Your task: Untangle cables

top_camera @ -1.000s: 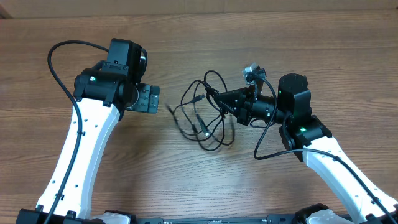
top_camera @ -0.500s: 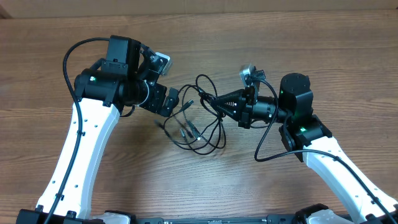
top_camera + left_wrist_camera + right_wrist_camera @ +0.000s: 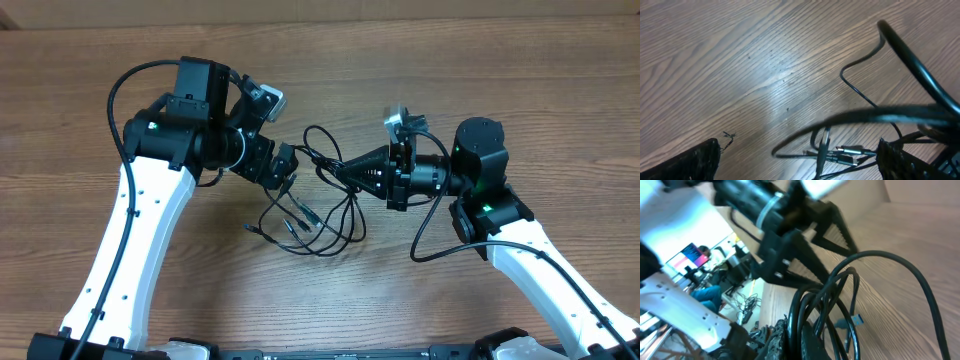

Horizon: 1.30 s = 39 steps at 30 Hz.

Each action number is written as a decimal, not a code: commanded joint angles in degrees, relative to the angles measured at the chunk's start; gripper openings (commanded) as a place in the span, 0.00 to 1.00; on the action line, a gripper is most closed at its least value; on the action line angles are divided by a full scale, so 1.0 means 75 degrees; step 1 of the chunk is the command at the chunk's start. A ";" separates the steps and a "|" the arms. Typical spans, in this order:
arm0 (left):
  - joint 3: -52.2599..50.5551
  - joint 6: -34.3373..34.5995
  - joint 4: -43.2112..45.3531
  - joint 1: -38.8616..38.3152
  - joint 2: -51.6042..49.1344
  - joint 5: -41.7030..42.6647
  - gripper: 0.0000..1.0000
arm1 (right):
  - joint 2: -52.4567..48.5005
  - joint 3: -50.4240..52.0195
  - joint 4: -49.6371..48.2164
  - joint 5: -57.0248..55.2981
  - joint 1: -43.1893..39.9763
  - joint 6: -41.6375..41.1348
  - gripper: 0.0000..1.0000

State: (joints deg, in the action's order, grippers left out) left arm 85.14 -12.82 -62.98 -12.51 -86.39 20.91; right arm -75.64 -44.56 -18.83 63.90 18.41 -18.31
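**A:** Nearest the bases, the tangle of thin black cables (image 3: 318, 212) hangs in the air above the brown wood-grain table (image 3: 480, 60), with its plug ends (image 3: 290, 224) trailing towards seven o'clock.

**B:** Just beyond, the right gripper (image 3: 335, 171), reaching in from three o'clock, is clamped tight on a strand with loops hanging off it.

**A:** Big change here. The left gripper (image 3: 288, 171) has swung in from nine o'clock, jaws spread fully wide with nothing in them. A second ago it sat well clear.

**B:** Now it's right at the bundle's ten o'clock edge — set, I'd say, to take a second strand and pull the knot apart.
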 commanded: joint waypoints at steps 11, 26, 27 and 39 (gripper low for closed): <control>0.0166 0.0326 0.0291 -0.0085 -0.0067 -0.2224 1.00 | 0.0017 -0.0070 -0.1536 0.0933 -0.0020 -0.1370 0.04; 0.0166 0.3174 -0.0166 -0.0070 -0.0067 -0.5595 1.00 | 0.0017 -0.0070 -0.1504 0.0927 -0.0023 -0.1387 0.04; 0.0166 0.2940 -0.0163 -0.0070 -0.0067 -0.5272 0.99 | 0.0017 -0.0070 -0.1504 0.0924 -0.0023 -0.1381 0.04; 0.0166 -0.0245 0.0050 -0.0079 -0.0044 -0.2375 0.80 | 0.0009 -0.0070 -0.0632 0.0376 -0.0023 -0.0755 0.04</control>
State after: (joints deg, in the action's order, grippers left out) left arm 85.17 -8.36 -63.37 -13.04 -86.41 -3.22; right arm -75.66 -44.58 -25.56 69.65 18.39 -26.57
